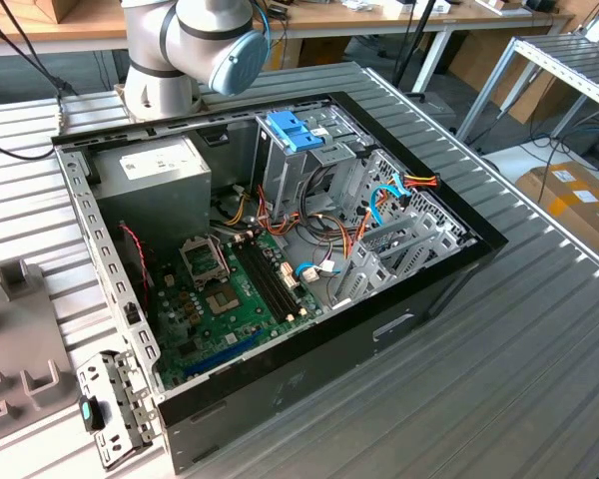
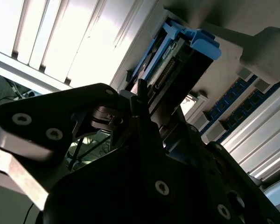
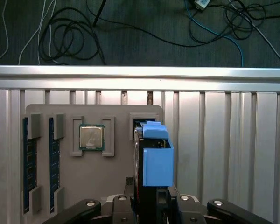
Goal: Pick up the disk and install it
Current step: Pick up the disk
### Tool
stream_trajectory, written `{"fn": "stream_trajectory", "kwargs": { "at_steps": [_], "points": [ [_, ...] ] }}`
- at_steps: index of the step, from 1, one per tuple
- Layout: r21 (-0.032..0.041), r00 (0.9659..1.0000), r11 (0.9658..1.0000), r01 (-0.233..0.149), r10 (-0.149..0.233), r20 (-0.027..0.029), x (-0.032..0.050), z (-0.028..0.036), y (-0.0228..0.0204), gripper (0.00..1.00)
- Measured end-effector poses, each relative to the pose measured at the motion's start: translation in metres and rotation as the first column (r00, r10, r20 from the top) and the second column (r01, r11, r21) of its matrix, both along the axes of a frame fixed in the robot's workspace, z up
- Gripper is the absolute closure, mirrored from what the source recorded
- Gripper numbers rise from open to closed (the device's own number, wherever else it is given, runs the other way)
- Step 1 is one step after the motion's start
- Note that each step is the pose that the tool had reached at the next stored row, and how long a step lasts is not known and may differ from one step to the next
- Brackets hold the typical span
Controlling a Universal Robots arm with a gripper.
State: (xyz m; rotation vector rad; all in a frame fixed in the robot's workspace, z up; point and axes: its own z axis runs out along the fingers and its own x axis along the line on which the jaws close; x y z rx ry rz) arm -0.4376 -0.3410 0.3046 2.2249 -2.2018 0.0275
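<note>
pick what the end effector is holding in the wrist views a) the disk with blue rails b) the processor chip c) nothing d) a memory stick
a: in the first wrist view the end effector is shut on the disk, while the processor chip and memory sticks lie in the grey tray.

The disk (image 3: 156,161) is a flat hard drive seen edge-on in both wrist views, with a bright blue plastic rail along its narrow side and a blue tab at the far end. In the second wrist view the disk (image 2: 177,56) shows a dark edge and a row of connector pins beside the rail. It is pinched at its near end by the gripper (image 3: 152,199).

Counting the memory sticks (image 3: 27,163) as 9 o'clock on the grey holder plate (image 3: 98,182), the disk is at 3 o'clock. Its far end is at a slot (image 3: 139,120); whether it sits in the slot cannot be told.
</note>
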Motion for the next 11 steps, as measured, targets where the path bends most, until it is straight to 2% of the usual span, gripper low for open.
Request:
{"fn": "stream_trajectory", "kwargs": {
  "at_steps": [8,11],
  "points": [
    [0.0001,1.0,1.0,0.0,0.0,0.0002,0.0,0.0,0.0,0.65],
    [0.0001,1.0,1.0,0.0,0.0,0.0003,0.0,0.002,0.0,0.65]
  ]
}}
